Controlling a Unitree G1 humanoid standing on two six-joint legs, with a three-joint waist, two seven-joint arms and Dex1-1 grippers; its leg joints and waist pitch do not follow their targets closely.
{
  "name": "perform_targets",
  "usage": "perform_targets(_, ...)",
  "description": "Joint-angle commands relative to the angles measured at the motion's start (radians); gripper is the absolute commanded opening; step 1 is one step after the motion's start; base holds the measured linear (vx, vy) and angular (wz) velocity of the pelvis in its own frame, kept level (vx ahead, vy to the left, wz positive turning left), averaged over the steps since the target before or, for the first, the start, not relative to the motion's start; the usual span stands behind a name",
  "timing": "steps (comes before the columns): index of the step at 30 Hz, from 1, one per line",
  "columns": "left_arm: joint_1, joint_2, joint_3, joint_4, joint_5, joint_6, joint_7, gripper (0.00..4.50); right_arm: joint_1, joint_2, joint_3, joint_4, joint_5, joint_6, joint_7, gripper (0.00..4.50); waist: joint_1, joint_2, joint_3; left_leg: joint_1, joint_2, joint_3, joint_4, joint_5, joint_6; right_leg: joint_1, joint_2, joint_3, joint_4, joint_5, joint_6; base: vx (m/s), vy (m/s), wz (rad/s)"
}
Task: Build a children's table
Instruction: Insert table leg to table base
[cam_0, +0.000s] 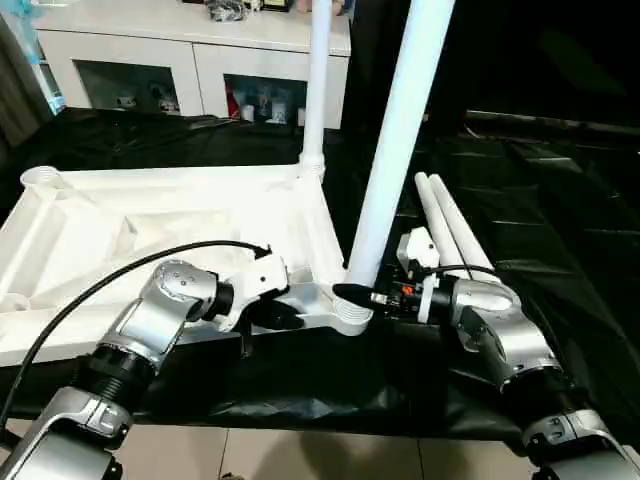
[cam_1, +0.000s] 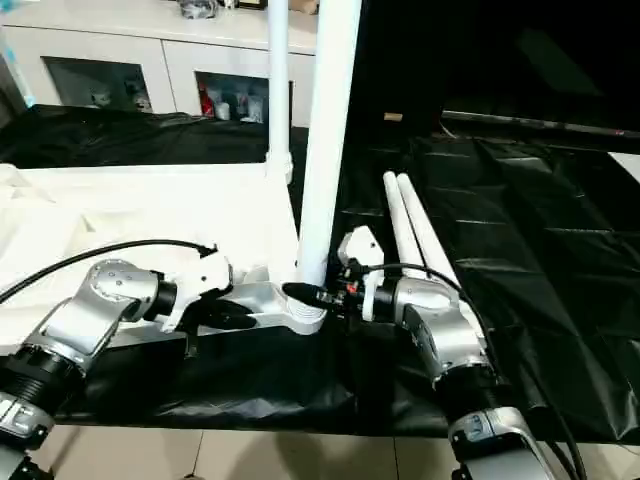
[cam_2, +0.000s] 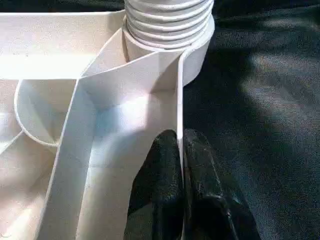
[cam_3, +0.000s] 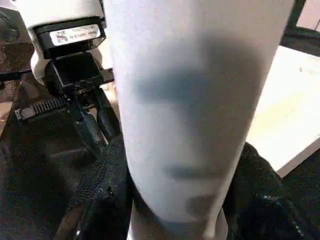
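On the black-draped work surface (cam_0: 560, 230), the upturned children's table top (cam_0: 150, 225) lies ribbed side up as my left gripper (cam_2: 181, 165) pinches its near side wall, fingers together on the thin rim. My right gripper (cam_0: 362, 296) is clamped around the second leg (cam_0: 395, 150), which leans in the near corner socket (cam_2: 170, 35). The far corner socket (cam_0: 311, 168) already holds an upright leg (cam_0: 319, 70); two spare legs (cam_0: 450, 225) lie just beside my right arm. That lean worries me: I judge the threads could cross or the leg jam. Behind, a white cabinet (cam_0: 140, 45) holds small, unreadable items.
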Motion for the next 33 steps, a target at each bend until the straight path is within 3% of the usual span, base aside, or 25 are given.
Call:
perform_targets(1,-0.053,-0.026,0.04,-0.022,-0.026,-0.035,0.041,0.0,0.068,0.004,0.061,0.121,-0.08,0.044,-0.018,1.91,-0.013,0.017,-0.038,0.021,0.016,-0.016,-0.091,-0.526,-0.028,-0.003,-0.061,0.02,-0.114,-0.607,-0.114,0.0,0.0,0.0)
perform_targets(4,-0.055,-0.023,0.048,-0.014,-0.029,-0.038,0.048,0.0,0.081,0.008,0.035,0.124,-0.065,0.031,-0.032,1.91,-0.015,0.019,-0.036,0.026,0.014,-0.019,-0.09,-0.555,-0.028,-0.01,-0.061,0.016,-0.123,-0.66,-0.091,0.0,0.0,0.0)
perform_targets(7,-0.058,-0.021,0.051,-0.007,-0.03,-0.04,0.049,0.0,0.083,0.009,0.03,0.134,-0.064,0.025,-0.039,1.91,-0.019,0.021,-0.036,0.026,0.014,-0.022,-0.093,-0.567,-0.028,-0.007,-0.06,0.012,-0.127,-0.663,-0.085,0.0,0.0,0.0)
perform_targets(10,-0.057,-0.019,0.054,-0.008,-0.031,-0.041,0.051,0.0,0.085,0.009,0.033,0.147,-0.067,0.016,-0.043,1.91,-0.022,0.025,-0.039,0.021,0.018,-0.023,-0.103,-0.559,-0.028,0.001,-0.061,0.01,-0.125,-0.596,-0.106,0.0,0.0,0.0)
perform_targets(12,-0.058,-0.018,0.055,-0.005,-0.032,-0.043,0.053,0.0,0.083,0.01,0.033,0.151,-0.069,0.014,-0.045,1.91,-0.024,0.03,-0.04,0.026,0.019,-0.021,-0.105,-0.566,-0.03,0.001,-0.059,0.01,-0.123,-0.551,-0.126,0.0,0.0,0.0)
perform_targets(14,-0.056,-0.015,0.056,-0.003,-0.031,-0.046,0.055,0.0,0.08,0.014,0.03,0.157,-0.071,0.012,-0.051,1.91,-0.027,0.027,-0.04,0.023,0.019,-0.019,-0.107,-0.561,-0.028,0.003,-0.059,0.011,-0.123,-0.528,-0.136,0.0,0.0,0.0)
perform_targets(18,-0.055,-0.011,0.058,-0.004,-0.033,-0.044,0.054,0.0,0.075,0.021,0.025,0.17,-0.08,0.009,-0.078,1.91,-0.028,0.027,-0.038,0.025,0.018,-0.019,-0.106,-0.568,-0.029,0.001,-0.062,0.012,-0.126,-0.558,-0.133,0.0,0.0,0.0)
perform_targets(23,-0.081,-0.03,0.083,0.031,-0.019,-0.006,0.138,0.0,0.031,0.054,-0.016,0.246,-0.103,-0.007,-0.257,1.91,-0.036,0.026,-0.036,0.024,0.014,-0.023,-0.106,-0.579,-0.033,0.001,-0.065,0.003,-0.134,-0.63,-0.103,0.0,0.0,0.0)
perform_targets(26,-0.133,-0.075,0.113,0.107,0.001,0.055,0.275,0.0,-0.024,0.108,-0.06,0.32,-0.105,-0.004,-0.439,1.91,-0.045,0.027,-0.036,0.023,0.009,-0.027,-0.102,-0.578,-0.037,0.005,-0.07,-0.022,-0.145,-0.682,-0.079,0.0,0.0,0.0)
perform_targets(27,-0.147,-0.088,0.118,0.13,0.008,0.067,0.311,0.0,-0.041,0.123,-0.064,0.342,-0.11,-0.005,-0.484,1.91,-0.049,0.027,-0.033,0.023,0.011,-0.03,-0.103,-0.588,-0.034,0.01,-0.075,-0.038,-0.152,-0.7,-0.065,0.0,0.0,0.0)
perform_targets(28,-0.163,-0.103,0.121,0.155,0.017,0.08,0.35,0.0,-0.065,0.139,-0.066,0.37,-0.116,-0.008,-0.539,1.91,-0.054,0.035,-0.032,0.032,0.011,-0.031,-0.101,-0.616,-0.029,0.007,-0.074,-0.054,-0.161,-0.694,-0.062,0.0,0.0,0.0)
perform_targets(29,-0.173,-0.114,0.123,0.169,0.021,0.091,0.375,0.0,-0.081,0.15,-0.066,0.39,-0.121,-0.009,-0.576,1.91,-0.054,0.035,-0.032,0.032,0.011,-0.031,-0.101,-0.616,-0.029,0.007,-0.074,-0.054,-0.161,-0.694,-0.062,0.0,0.0,0.0)
perform_targets(30,-0.183,-0.125,0.124,0.184,0.026,0.104,0.402,0.0,-0.1,0.162,-0.067,0.413,-0.126,-0.011,-0.618,1.91,-0.064,0.036,-0.033,0.022,0.013,-0.038,-0.107,-0.629,-0.027,0.024,-0.076,-0.073,-0.161,-0.669,-0.055,0.0,0.0,0.0)
perform_targets(31,-0.205,-0.153,0.129,0.212,0.037,0.144,0.468,0.0,-0.145,0.193,-0.084,0.463,-0.119,-0.001,-0.707,1.91,-0.069,0.051,-0.025,0.022,0.031,-0.046,-0.128,-0.716,-0.027,0.043,-0.072,-0.107,-0.155,-0.604,-0.057,0.0,0.0,0.0)
perform_targets(32,-0.211,-0.159,0.13,0.219,0.039,0.153,0.484,0.0,-0.156,0.2,-0.089,0.475,-0.117,0.001,-0.727,1.91,-0.063,0.062,-0.024,0.015,0.042,-0.05,-0.147,-0.763,-0.034,0.059,-0.066,-0.109,-0.132,-0.546,-0.065,-0.067,0.019,-0.1)
perform_targets(33,-0.23,-0.187,0.131,0.231,0.047,0.189,0.532,0.0,-0.199,0.228,-0.112,0.521,-0.108,0.01,-0.812,1.91,-0.041,0.071,-0.02,-0.042,0.08,-0.042,-0.219,-0.857,-0.036,0.118,-0.05,-0.094,0.015,-0.339,-0.092,-0.067,0.019,-0.1)
